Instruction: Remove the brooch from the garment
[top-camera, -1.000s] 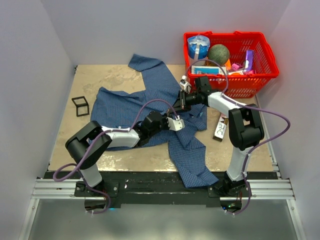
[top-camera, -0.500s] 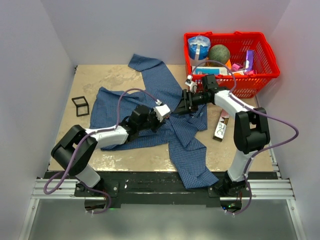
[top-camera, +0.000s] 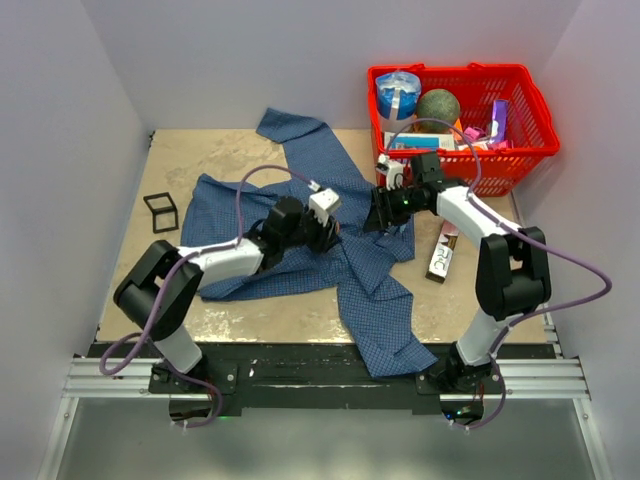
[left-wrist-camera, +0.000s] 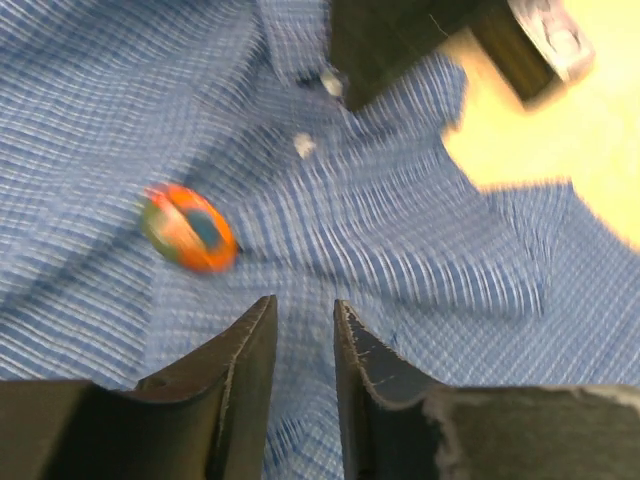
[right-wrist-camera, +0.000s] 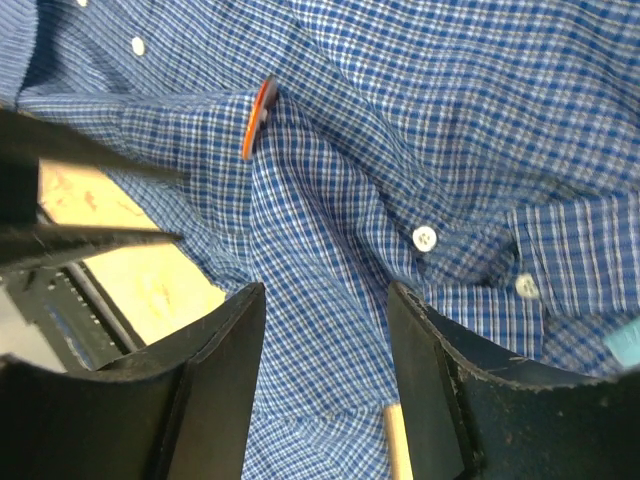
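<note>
**Brooch update: both arms at the spot, neither has it**

Shirt first. The garment (top-camera: 215, 215) lies spread over the table (top-camera: 200, 150), rumpled through the middle. The brooch (left-wrist-camera: 188, 228) is pinned on its front, near the small white buttons (right-wrist-camera: 424, 237). Both arms meet over that patch from opposite sides. My guess is one is meant to hold the cloth down while the other pulls the pin, otherwise the fabric would just lift with it.

The left gripper (left-wrist-camera: 300, 310) has its fingers only a sliver apart with nothing between them, pointed at the cloth. The brooch sits up and to the left of its tips, near but clearly apart, so it isn't lined up for a pinch.

The right gripper (right-wrist-camera: 322, 300) is spread wide and also empty, with checked fabric below it. From its camera the brooch shows edge-on at the lip of a fold, above and left of the fingers. That looks like the friendlier angle to me, since there's a rim to grab. I can't tell whether either gripper is actually touching the cloth.

The red basket (top-camera: 455, 68) of odds and ends sits at the far right, just behind the right arm and playing no part.
</note>
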